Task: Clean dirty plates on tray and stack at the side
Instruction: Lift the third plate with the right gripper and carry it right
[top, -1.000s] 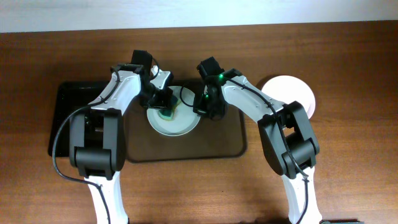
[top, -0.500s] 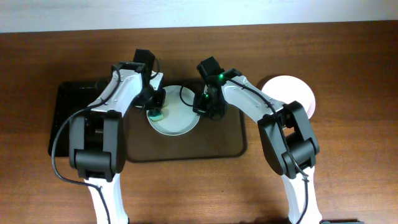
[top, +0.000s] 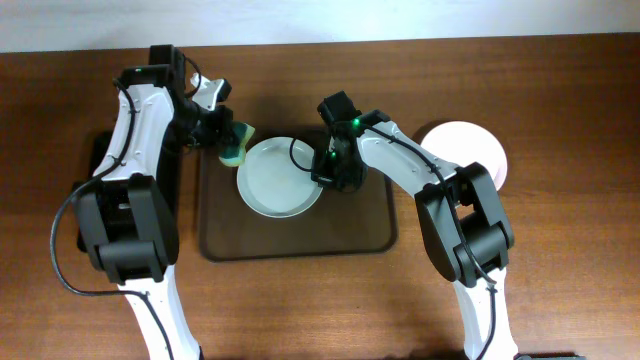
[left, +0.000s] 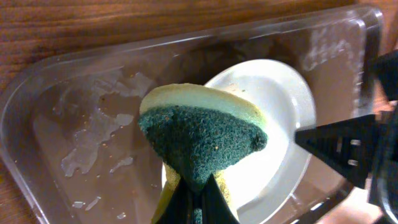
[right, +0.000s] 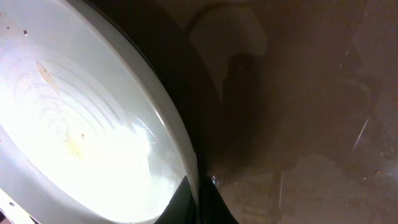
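Note:
A white plate (top: 280, 178) lies on the brown tray (top: 360, 225). It also shows in the left wrist view (left: 283, 112) and in the right wrist view (right: 87, 124), where faint orange-brown smears mark it. My right gripper (top: 325, 172) is shut on the plate's right rim (right: 193, 180). My left gripper (top: 222, 135) is shut on a green and yellow sponge (top: 238, 143), held off the plate's upper left over the tray's left end; the sponge is in the middle of the left wrist view (left: 202, 137). Another white plate (top: 470, 148) lies on the table to the right of the tray.
A black tray (top: 95, 190) lies left of the brown tray, partly under my left arm. The brown tray's floor (left: 93, 143) is wet and streaked. The wooden table (top: 560, 250) extends right and toward the front.
My left gripper has lifted the sponge off the plate and swung it up and left, past the plate's rim. The right gripper has kept its hold on the plate's rim.

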